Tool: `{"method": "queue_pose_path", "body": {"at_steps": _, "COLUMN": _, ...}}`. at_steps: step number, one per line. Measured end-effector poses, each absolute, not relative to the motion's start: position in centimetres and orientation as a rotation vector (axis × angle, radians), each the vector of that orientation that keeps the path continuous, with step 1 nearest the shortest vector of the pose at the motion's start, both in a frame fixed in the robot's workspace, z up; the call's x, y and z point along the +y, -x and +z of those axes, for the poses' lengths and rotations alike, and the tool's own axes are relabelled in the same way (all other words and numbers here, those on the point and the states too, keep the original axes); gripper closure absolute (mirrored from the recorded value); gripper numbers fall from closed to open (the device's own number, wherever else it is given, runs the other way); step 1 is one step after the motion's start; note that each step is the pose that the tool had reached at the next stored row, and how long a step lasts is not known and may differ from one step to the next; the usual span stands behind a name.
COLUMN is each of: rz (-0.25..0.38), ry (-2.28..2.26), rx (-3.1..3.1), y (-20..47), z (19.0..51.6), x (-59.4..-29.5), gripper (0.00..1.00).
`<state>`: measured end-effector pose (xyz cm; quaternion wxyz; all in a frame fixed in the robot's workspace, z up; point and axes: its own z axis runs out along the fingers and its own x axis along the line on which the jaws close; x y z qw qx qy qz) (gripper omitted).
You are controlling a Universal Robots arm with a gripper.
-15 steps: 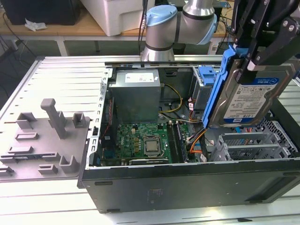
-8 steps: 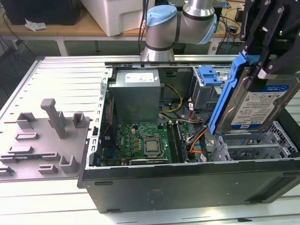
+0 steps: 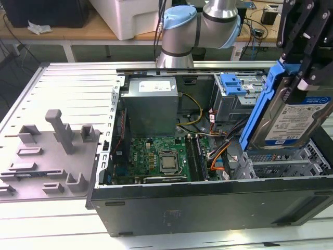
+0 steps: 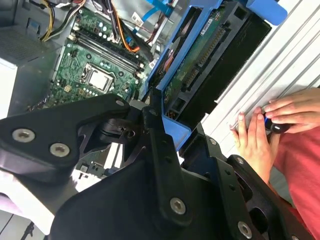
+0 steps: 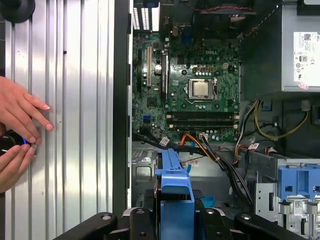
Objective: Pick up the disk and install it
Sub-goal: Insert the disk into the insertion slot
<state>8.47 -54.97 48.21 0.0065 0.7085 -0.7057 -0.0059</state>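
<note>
Landmark: the computer case [image 3: 208,205], an open tower lying on its side on the ribbed metal table [image 3: 73,94].
Gripper: the gripper [image 3: 303,73] is clamped on the disk [image 3: 299,122], with black fingers [image 4: 160,145] pressing on either side of its blue carrier frame [image 3: 258,107].
Disk position: it is lifted clear of the table and tilted on edge over the case's drive cage [image 3: 283,167]. Whether its lower end touches the cage cannot be told.
Exterior view: the disk's silver face and white-and-blue label; the robot arm [image 3: 203,21] behind the case; a grey moulded fixture [image 3: 52,156] beside the case on the table.
Second wrist view: the disk's underside with its dark circuit board and connector edge.
Both wrist views: a person's hands [image 5: 20,125] on the table just outside the case wall, fingertips on a small dark object [image 5: 9,142]; a red sleeve [image 4: 300,170] in the second.
Inside the case: green motherboard [image 5: 195,95], power supply [image 3: 151,104], a second blue carrier [image 3: 232,83] seated in a bay.
Writing: white printed labels sit on the disk and the power supply.
</note>
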Motion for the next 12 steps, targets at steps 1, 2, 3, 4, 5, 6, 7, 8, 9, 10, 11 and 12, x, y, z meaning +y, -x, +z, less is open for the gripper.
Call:
{"method": "queue_pose_path", "body": {"at_steps": 1, "rz": -0.019, "ry": -2.217, "rx": -2.208, "y": -8.6, "z": 48.2, "x": -55.0, "gripper": 0.64}}
{"method": "queue_pose_path", "body": {"at_steps": 2, "rz": -0.019, "ry": -2.217, "rx": -2.208, "y": -8.9, "z": 48.1, "x": -55.0, "gripper": 0.64}}
{"method": "queue_pose_path", "body": {"at_steps": 3, "rz": -0.019, "ry": -2.217, "rx": -2.208, "y": -9.2, "z": 48.0, "x": -55.0, "gripper": 0.64}}
{"method": "queue_pose_path", "body": {"at_steps": 4, "rz": -0.019, "ry": -2.217, "rx": -2.208, "y": -9.4, "z": 48.0, "x": -55.0, "gripper": 0.64}}
{"method": "queue_pose_path", "body": {"at_steps": 5, "rz": -0.02, "ry": -2.217, "rx": -2.209, "y": -9.5, "z": 47.9, "x": -55.0, "gripper": 0.64}}
{"method": "queue_pose_path", "body": {"at_steps": 6, "rz": -0.02, "ry": -2.218, "rx": -2.209, "y": -9.6, "z": 47.8, "x": -55.0, "gripper": 0.64}}
{"method": "queue_pose_path", "body": {"at_steps": 7, "rz": -0.02, "ry": -2.218, "rx": -2.209, "y": -9.7, "z": 47.8, "x": -55.0, "gripper": 0.64}}
{"method": "queue_pose_path", "body": {"at_steps": 8, "rz": -0.021, "ry": -2.218, "rx": -2.209, "y": -9.8, "z": 47.7, "x": -55.0, "gripper": 0.64}}
{"method": "queue_pose_path", "body": {"at_steps": 9, "rz": -0.021, "ry": -2.218, "rx": -2.21, "y": -9.9, "z": 47.7, "x": -55.0, "gripper": 0.64}}
{"method": "queue_pose_path", "body": {"at_steps": 10, "rz": -0.022, "ry": -2.219, "rx": -2.21, "y": -10.0, "z": 47.7, "x": -55.0, "gripper": 0.64}}
{"method": "queue_pose_path", "body": {"at_steps": 11, "rz": -0.023, "ry": -2.219, "rx": -2.21, "y": -10.2, "z": 47.6, "x": -55.0, "gripper": 0.64}}
{"method": "queue_pose_path", "body": {"at_steps": 12, "rz": -0.025, "ry": -2.22, "rx": -2.211, "y": -10.3, "z": 47.5, "x": -55.0, "gripper": 0.64}}
